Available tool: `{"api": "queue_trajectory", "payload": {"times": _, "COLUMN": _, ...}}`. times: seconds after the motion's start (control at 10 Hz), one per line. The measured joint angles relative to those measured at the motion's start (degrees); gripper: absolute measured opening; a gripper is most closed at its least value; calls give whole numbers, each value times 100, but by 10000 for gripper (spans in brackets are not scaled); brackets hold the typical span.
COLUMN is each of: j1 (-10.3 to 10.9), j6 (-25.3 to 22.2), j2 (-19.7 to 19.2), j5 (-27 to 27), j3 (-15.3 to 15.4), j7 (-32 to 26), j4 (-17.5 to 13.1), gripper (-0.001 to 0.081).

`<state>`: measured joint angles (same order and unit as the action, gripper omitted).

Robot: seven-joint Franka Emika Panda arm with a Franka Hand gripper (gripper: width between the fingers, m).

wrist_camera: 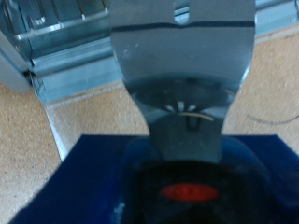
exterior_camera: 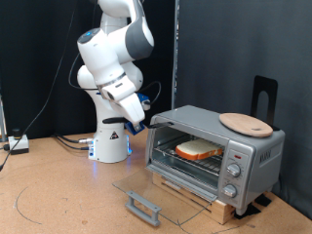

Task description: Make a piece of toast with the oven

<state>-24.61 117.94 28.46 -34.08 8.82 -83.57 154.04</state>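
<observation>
Tool [exterior_camera: 139, 123] sits low at the arm's end, just off the oven's [exterior_camera: 216, 146] top corner on the exterior view's left, above the dropped glass door [exterior_camera: 146, 195]. Fingertips too small and dark there to read. In the wrist view a broad blurred grey shape fills the middle, the metal blade of a spatula held in the gripper. The fingers are part open, with the spatula pinched between them.

Piece of toast [exterior_camera: 198, 150] lies flat on the wire rack [exterior_camera: 187, 162] inside the oven cavity, pale face up, brown crust at the edge. Judged from this, the loading looks done and the door is still open, lying flat on the surface [exterior_camera: 58, 195] with its handle [exterior_camera: 143, 207] toward the exterior view's bottom.

Step in hand, as a judgement: moving the spatula away from the oven after loading the bread. Doing it well would mean staying clear of the rack and bread, and of the door and its handle, since glass and a light oven on its wooden slatted base [exterior_camera: 200, 190] could shift.

Exterior view alone shows bread, knobs [exterior_camera: 232, 175], the round wooden plate [exterior_camera: 245, 123] on the oven's roof, and the arm's pose. Wrist view alone gives a close look at metal framing [wrist_camera: 56, 47] and speckled surface under the tool; no toast visible there.
</observation>
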Motion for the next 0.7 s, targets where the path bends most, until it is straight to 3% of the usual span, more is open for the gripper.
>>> {"api": "queue_trajectory", "payload": {"times": 0.2, "j1": -1, "j6": -304, "j2": 297, "j5": -1, "j3": -1, "j7": 130, "j4": -96, "gripper": 397}}
{"api": "queue_trajectory", "payload": {"times": 0.4, "j1": 29, "j6": -464, "j2": 287, "j5": -43, "j3": -6, "j7": -70, "j4": -80, "gripper": 397}}
{"api": "queue_trajectory", "payload": {"times": 0.6, "j1": 317, "j6": -1157, "j2": 365, "j5": -451, "j3": -58, "j7": -628, "j4": -114, "gripper": 397}}
{"api": "queue_trajectory", "payload": {"times": 0.7, "j1": 477, "j6": -1283, "j2": 437, "j5": -680, "j3": -41, "j7": -748, "j4": -111, "gripper": 397}}
